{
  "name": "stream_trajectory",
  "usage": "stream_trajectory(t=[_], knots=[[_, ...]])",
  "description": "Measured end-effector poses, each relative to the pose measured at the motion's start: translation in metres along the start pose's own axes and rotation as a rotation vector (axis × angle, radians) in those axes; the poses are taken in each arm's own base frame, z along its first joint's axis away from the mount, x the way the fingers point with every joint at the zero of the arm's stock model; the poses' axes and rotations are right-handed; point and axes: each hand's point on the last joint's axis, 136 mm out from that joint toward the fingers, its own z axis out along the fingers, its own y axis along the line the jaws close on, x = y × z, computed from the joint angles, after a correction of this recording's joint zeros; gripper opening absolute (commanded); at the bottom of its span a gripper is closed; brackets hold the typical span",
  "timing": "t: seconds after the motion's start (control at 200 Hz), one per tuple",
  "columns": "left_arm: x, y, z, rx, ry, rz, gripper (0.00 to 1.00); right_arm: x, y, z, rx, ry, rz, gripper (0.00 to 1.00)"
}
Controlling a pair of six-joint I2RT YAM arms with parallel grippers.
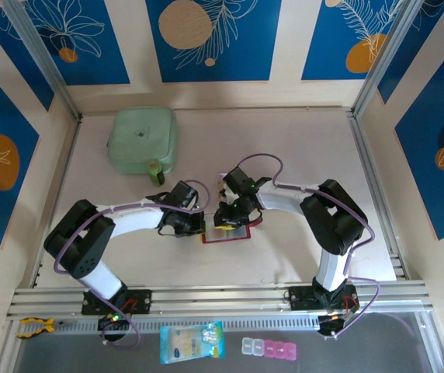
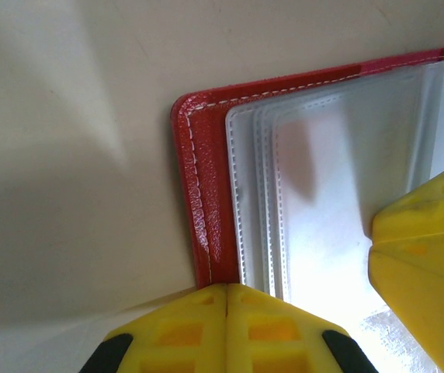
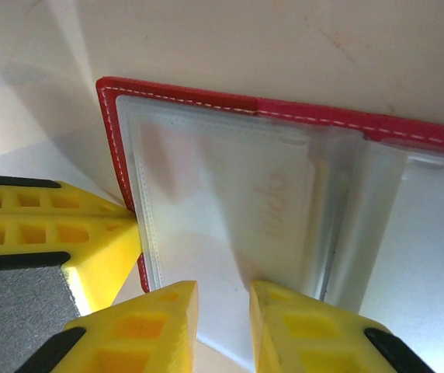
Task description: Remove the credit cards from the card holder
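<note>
On the tabletop [image 1: 300, 140], mid-front, the card holder [image 1: 227, 236] lies open. Our left gripper [image 2: 226, 315], jaws together, pins its corner. Our right gripper [image 3: 223, 311], jaws slightly apart, straddles a pocket [image 3: 206, 186]. Next we should pinch the sleeved credit card [image 3: 265, 203] and slide it out.

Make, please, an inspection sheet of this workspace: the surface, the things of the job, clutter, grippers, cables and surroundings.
Surface: pale table, no spill seen.
Job's things: the red card holder lies open with its clear pockets up; one card shows faintly inside a pocket.
Clutter: green pouch at the far left; on the near strip a blue packet, pink-and-clear boxes and a yellow-handled tool.
Grippers: left gripper, fingers together at the holder's edge; right gripper, slightly open over a pocket.
Cables: purple cables along both arms, no snag seen.
Surroundings: blue leaf-print panels, metal frame.
</note>
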Motion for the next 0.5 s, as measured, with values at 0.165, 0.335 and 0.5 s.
stream_trajectory(t=[0.165, 0.335, 0.5], knots=[[0.000, 0.000, 0.000, 0.000, 0.000, 0.000, 0.04, -0.003, -0.003, -0.002, -0.001, -0.006, 0.003, 0.24], [0.000, 0.000, 0.000, 0.000, 0.000, 0.000, 0.04, -0.004, -0.008, -0.004, -0.011, -0.006, 0.014, 0.22], [0.000, 0.000, 0.000, -0.001, 0.001, 0.000, 0.05, -0.004, -0.011, -0.004, -0.048, 0.002, 0.022, 0.21]])
